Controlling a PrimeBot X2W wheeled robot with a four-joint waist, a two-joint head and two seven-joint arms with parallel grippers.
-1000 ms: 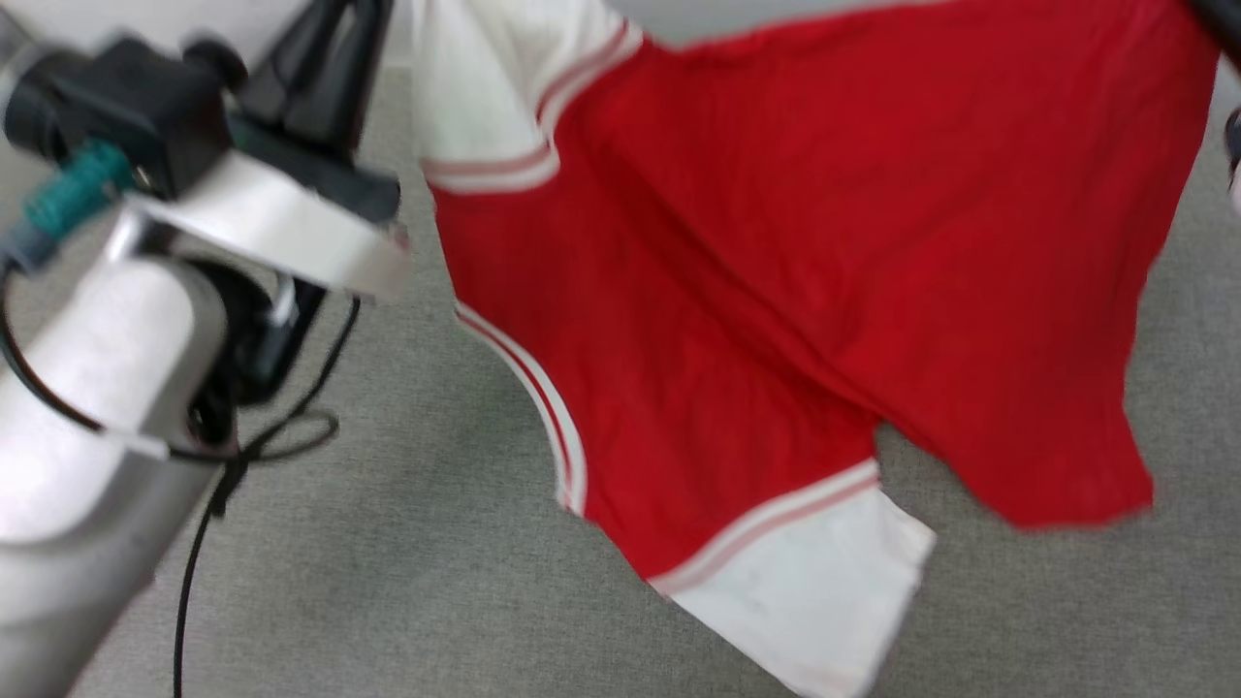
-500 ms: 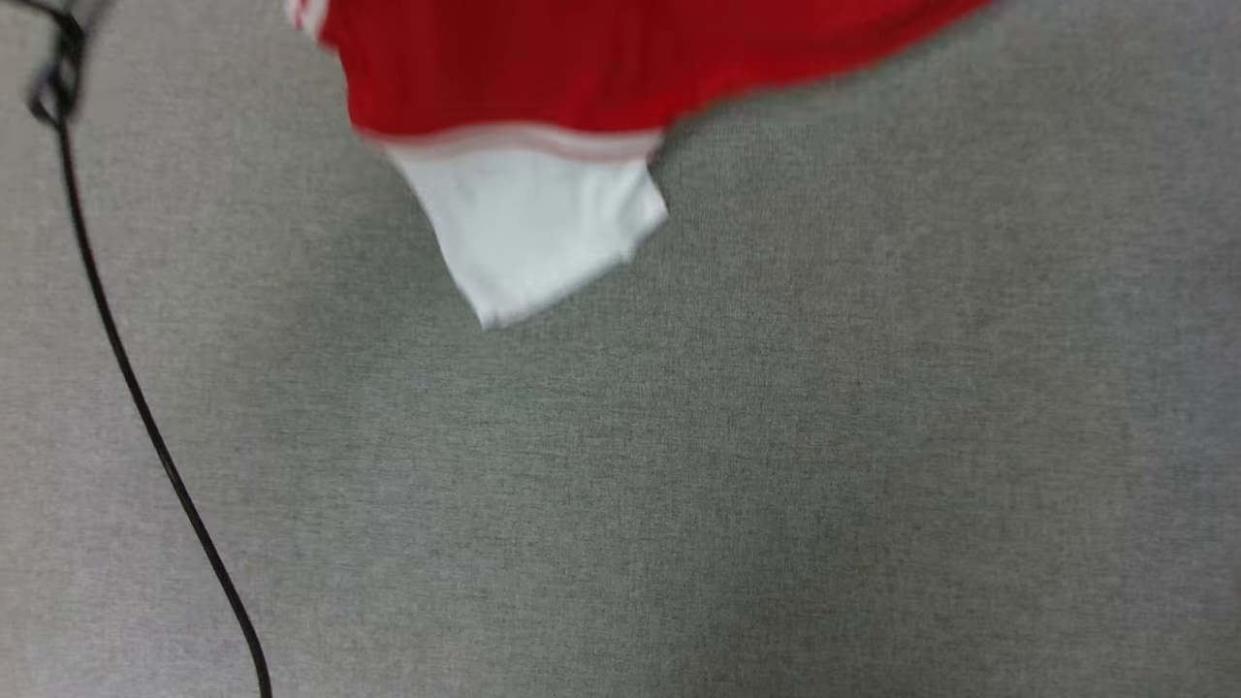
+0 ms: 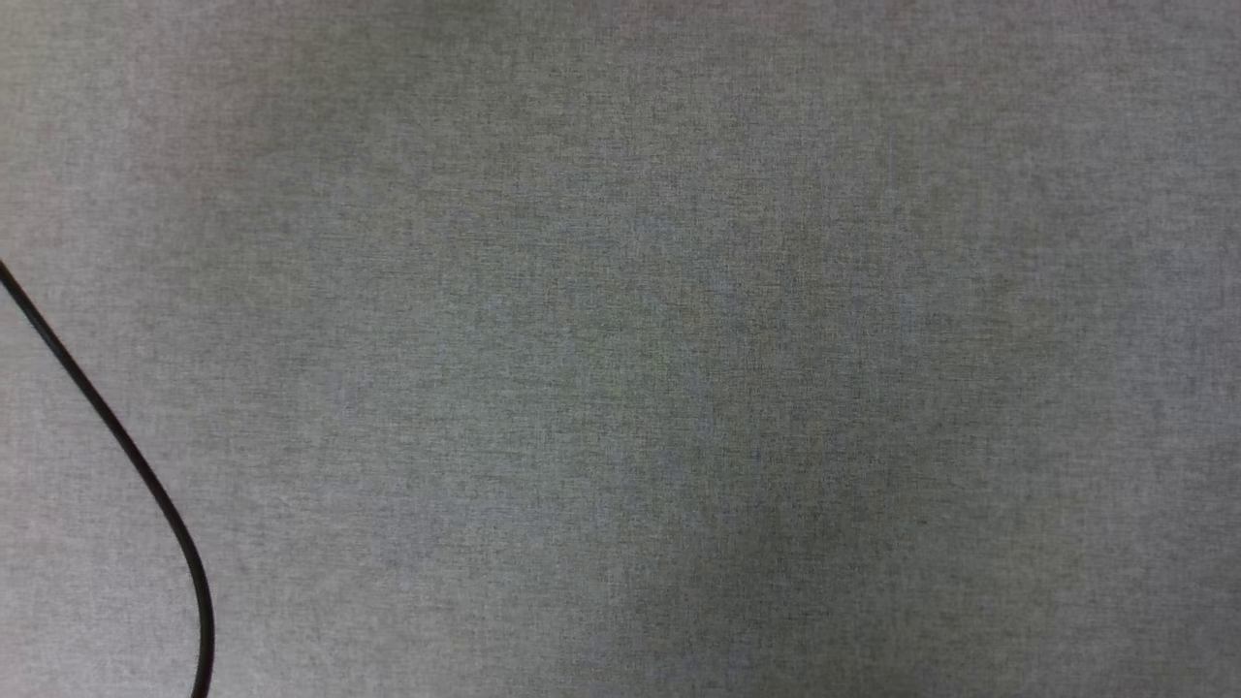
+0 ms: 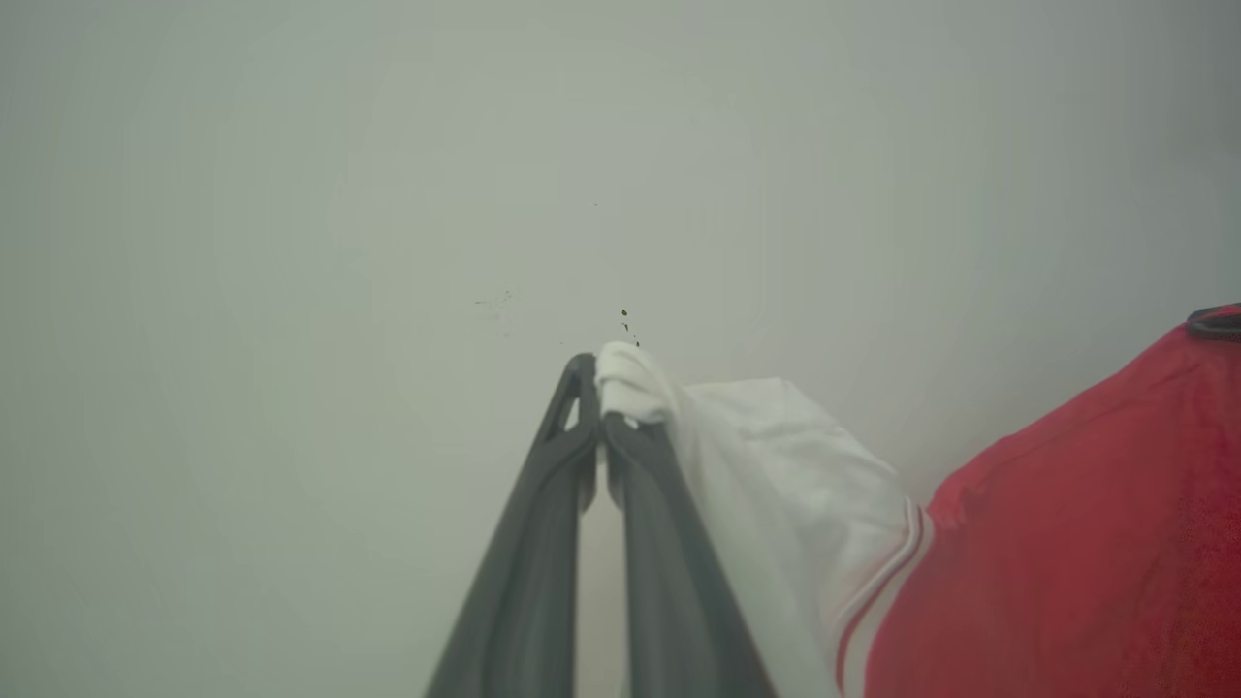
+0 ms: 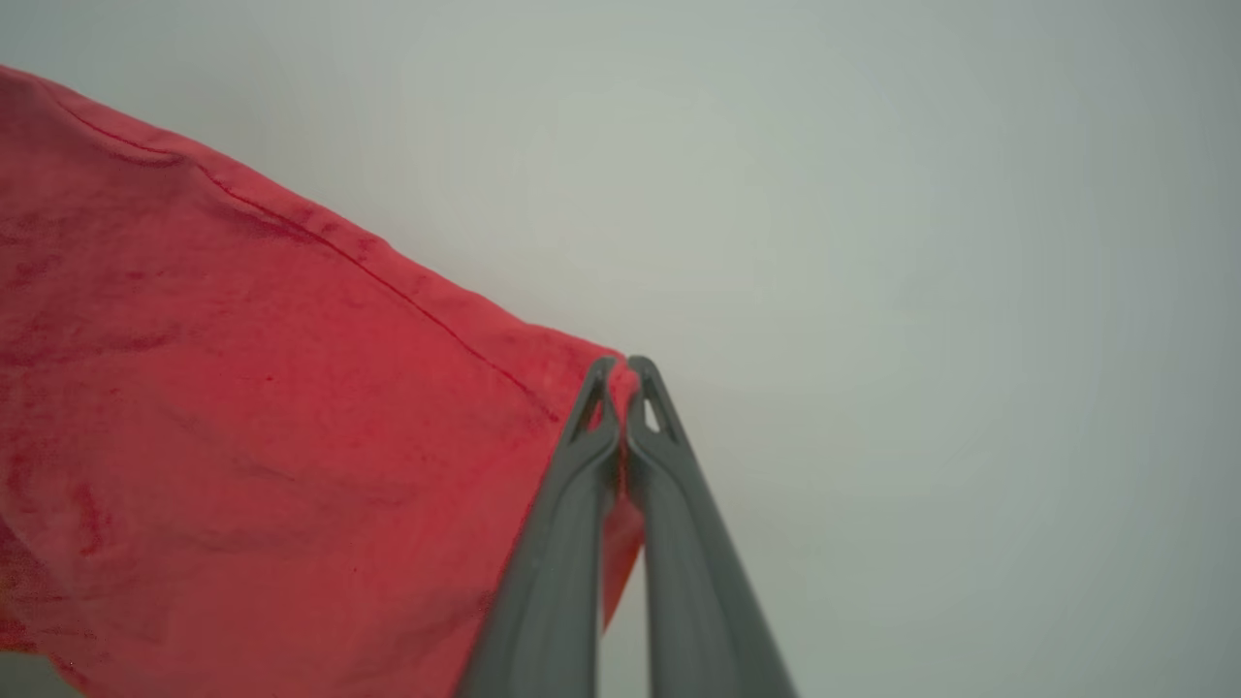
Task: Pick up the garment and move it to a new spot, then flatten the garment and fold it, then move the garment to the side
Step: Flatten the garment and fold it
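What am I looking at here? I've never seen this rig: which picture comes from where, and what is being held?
This is a wheeled robot with two arms, each ending in a two-fingered gripper. The head camera looks down at a grey fabric surface with a black cable across its lower left corner. The other two cameras sit on the wrists, looking along the fingers. The left gripper is shut on the white sleeve of a red jersey; the right gripper is shut on its red edge.

surface: grey woven cloth (image 3: 679,339) | across its lower-left corner: thin black cable (image 3: 126,446) | contact: cannot tell
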